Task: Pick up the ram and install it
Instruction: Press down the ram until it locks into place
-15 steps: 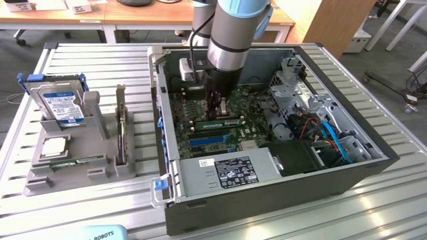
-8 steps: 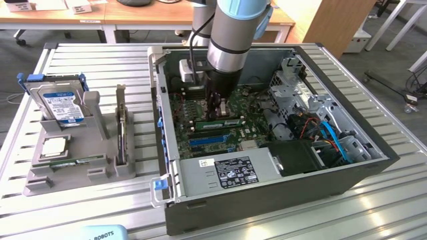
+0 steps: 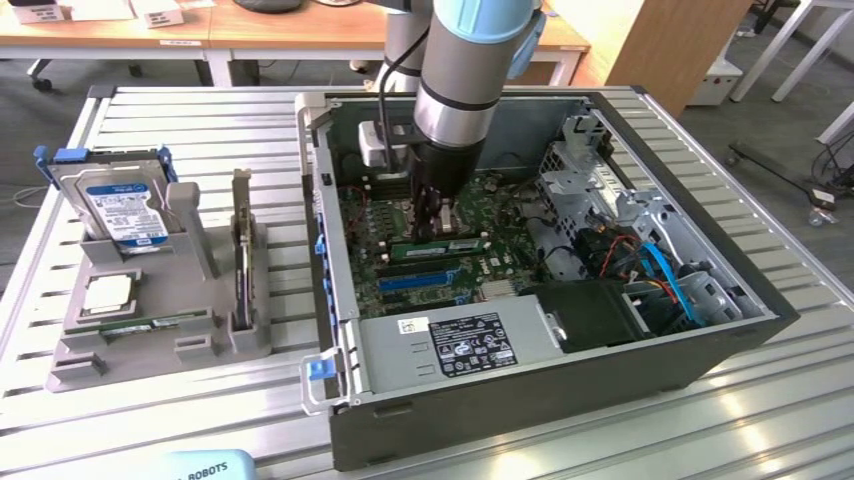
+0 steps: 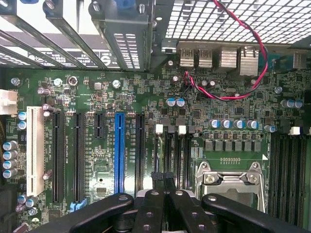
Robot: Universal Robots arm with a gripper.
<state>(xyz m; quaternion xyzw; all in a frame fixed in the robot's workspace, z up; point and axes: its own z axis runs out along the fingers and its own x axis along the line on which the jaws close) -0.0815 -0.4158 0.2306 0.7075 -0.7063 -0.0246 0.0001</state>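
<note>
ram seated on motherboard, hand closed above

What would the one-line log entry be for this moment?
gripper: shut | place: inside computer case, low over motherboard | ram: at slot beneath gripper, grip unclear

open case top, drive cage and cables perhaps crowding one side

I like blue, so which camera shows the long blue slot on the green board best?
The wrist view: the blue slot runs almost full length, seen straight on, between black slots. The exterior view shows it small and slanted, deep inside the computer case.
</note>
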